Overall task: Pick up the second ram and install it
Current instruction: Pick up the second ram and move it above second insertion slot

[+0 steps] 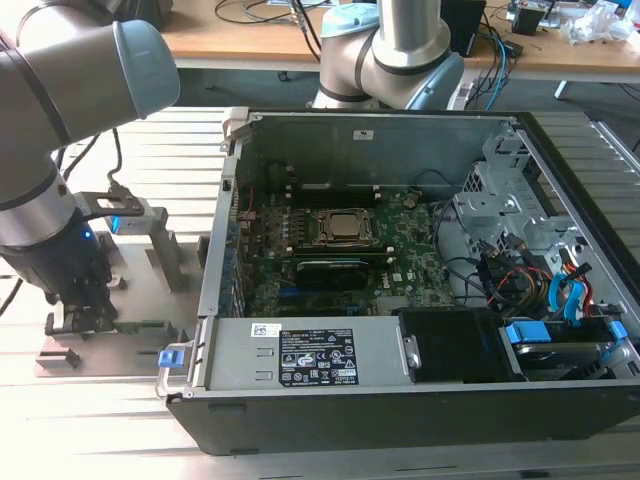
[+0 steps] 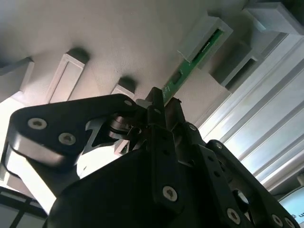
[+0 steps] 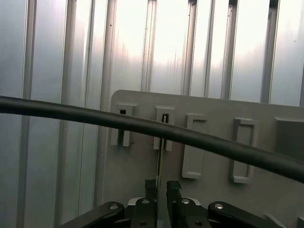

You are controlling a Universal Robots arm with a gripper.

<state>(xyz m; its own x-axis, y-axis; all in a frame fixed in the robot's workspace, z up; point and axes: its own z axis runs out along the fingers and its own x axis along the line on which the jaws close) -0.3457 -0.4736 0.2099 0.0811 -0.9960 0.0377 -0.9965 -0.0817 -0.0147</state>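
Jaws of the gripper (image 3: 161,186) stand slightly apart, astride the second ram (image 2: 179,75) upright in its holder tray (image 3: 213,107); pickup step, not yet gripped; closing needs a square, centred bite.

The second ram (image 2: 173,81) is green with dark components. The gripper (image 2: 164,100) is black with silver screw heads. The holder tray (image 2: 118,38) is plain light grey. The table (image 3: 57,71) is silver, ribbed in parallel slats. The cable (image 3: 142,126) is black. In the exterior view, the motherboard (image 1: 410,260) is green, the computer case (image 1: 400,425) dark grey with blue latches (image 1: 172,357), and the arm (image 1: 60,90) silver-grey with pale blue caps.
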